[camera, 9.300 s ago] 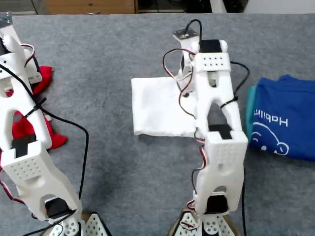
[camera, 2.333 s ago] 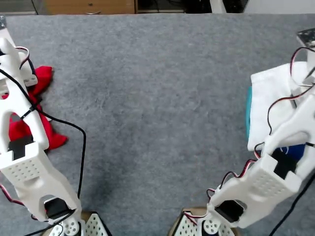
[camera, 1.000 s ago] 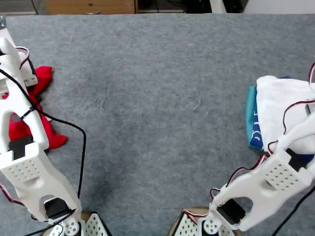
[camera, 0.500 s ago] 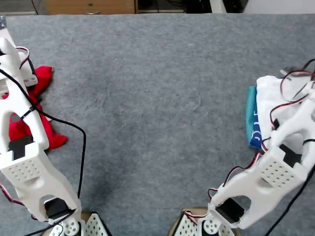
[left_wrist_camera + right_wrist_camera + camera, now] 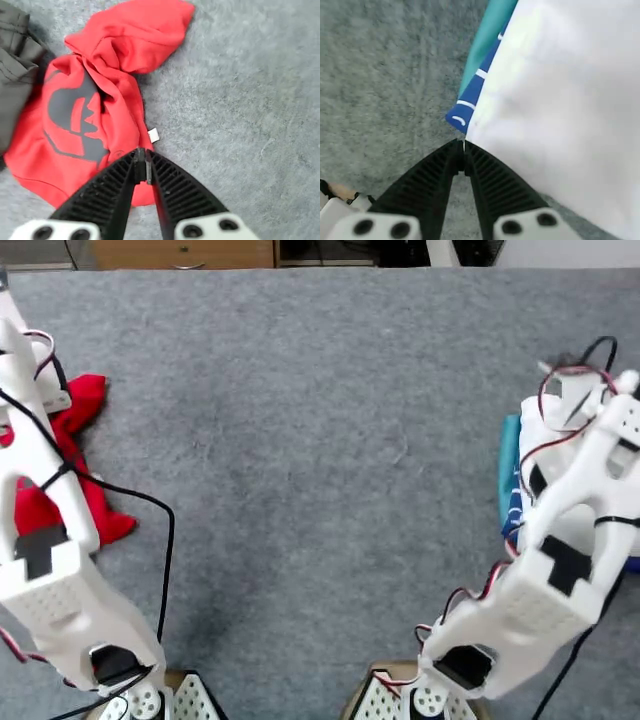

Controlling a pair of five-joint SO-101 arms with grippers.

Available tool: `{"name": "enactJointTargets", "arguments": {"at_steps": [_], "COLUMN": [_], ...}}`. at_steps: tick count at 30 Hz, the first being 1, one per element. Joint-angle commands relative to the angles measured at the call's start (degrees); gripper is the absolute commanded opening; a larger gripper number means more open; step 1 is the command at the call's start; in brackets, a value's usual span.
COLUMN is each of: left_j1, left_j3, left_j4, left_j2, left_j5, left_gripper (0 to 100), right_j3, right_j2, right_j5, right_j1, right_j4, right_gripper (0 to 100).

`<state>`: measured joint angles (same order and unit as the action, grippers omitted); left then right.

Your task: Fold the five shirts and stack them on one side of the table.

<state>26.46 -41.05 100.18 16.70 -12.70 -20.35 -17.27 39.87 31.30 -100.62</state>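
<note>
The red shirt (image 5: 88,402) lay crumpled and unfolded at the nine o'clock edge of the table (image 5: 320,440); a dark grey garment (image 5: 15,65) touched it on one side; the left gripper (image 5: 142,166) hung just above the red shirt's hem, its jaws pressed together with nothing seen between them. At three o'clock the white shirt (image 5: 560,100) lay folded on top of a blue shirt (image 5: 472,97), which lay on a teal shirt (image 5: 487,40); the edges of both lower ones stuck out on the nine o'clock side; the right gripper (image 5: 461,150) sat just beside the white shirt's corner, jaws closed and empty; its arm stretched over the stack.
</note>
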Motion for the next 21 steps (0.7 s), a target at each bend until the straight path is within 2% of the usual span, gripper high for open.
{"name": "enactJointTargets", "arguments": {"at_steps": [1, 5, 9, 13, 17, 21], "left_j1": [0.88, 3.96, 9.58, 13.63, 13.98, 13.80], "left_j3": [4.22, 14.77, 24.62, 28.84, 30.15, 29.89], "left_j4": [0.70, 0.70, 0.53, -2.37, -9.58, -10.29], "left_j2": [-6.73, -9.98, -10.51, -9.27, -4.53, 1.01], "left_j5": [-5.45, -15.47, -23.21, -29.89, -34.99, -39.38], "left_gripper": [2, 4, 14, 18, 18, 18], "right_j3": [-1.89, 3.91, 12.79, 21.14, 28.09, 31.34], "right_j2": [9.63, 17.45, 23.69, 29.93, 35.56, 39.87], "right_j5": [-0.97, -0.97, -0.97, -0.97, -0.97, -0.97], "right_j1": [-2.86, -5.14, -6.11, -5.76, -6.02, -6.11], "right_j4": [-1.49, -1.58, -1.58, -1.58, -1.58, -1.58], "right_gripper": [0.2, 0.2, 0.2, 0.2, 0.2, 0.2]}}
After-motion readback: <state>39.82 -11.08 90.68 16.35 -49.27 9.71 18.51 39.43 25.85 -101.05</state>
